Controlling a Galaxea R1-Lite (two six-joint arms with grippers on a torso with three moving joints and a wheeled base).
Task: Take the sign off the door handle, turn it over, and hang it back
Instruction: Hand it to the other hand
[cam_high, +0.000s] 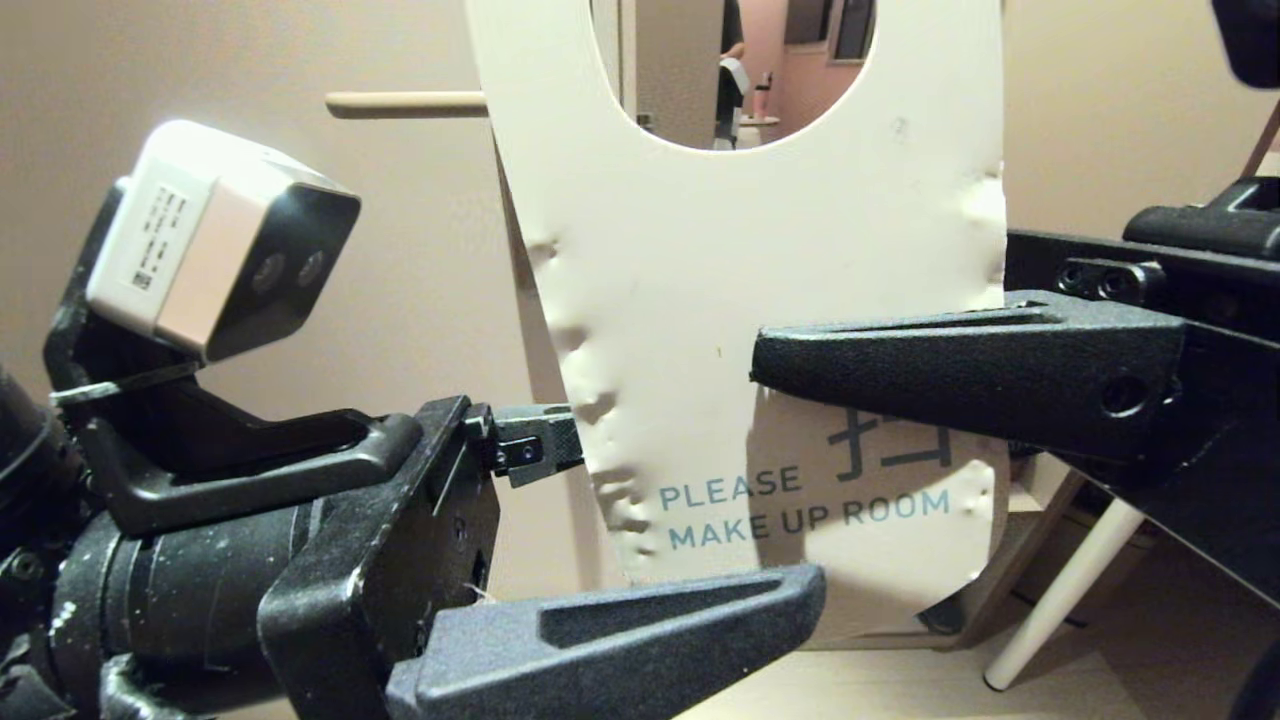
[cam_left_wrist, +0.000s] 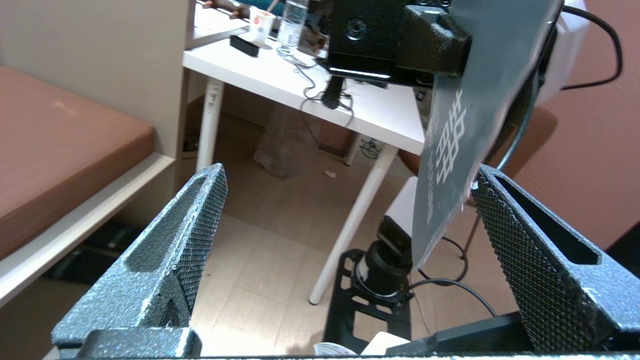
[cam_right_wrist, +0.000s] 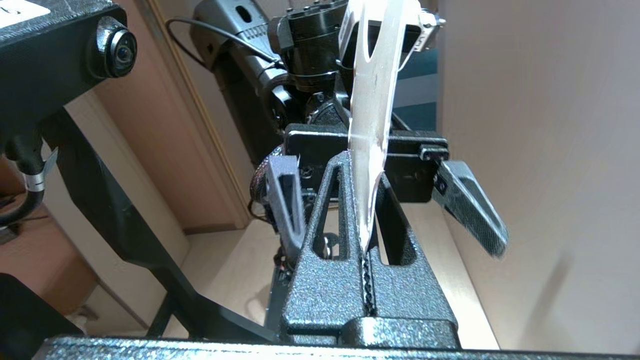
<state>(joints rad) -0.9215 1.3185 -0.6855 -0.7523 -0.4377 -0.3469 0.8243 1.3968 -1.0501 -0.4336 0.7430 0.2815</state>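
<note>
A white surface (cam_left_wrist: 280, 82) on slim white legs stands on the pale wood-plank floor (cam_left_wrist: 270, 225). On it lie a paper cup (cam_left_wrist: 261, 24), a clear water bottle (cam_left_wrist: 292, 20), a flat black box (cam_left_wrist: 244, 44) and a black cable (cam_left_wrist: 325, 100) trailing over the edge. On the floor stands a black wire-frame stand (cam_left_wrist: 370, 305)

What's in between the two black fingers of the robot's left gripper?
In the left wrist view, the left gripper stands open. Only the lower edge of the sign hangs between its fingers, near one, apparently untouched.
</note>
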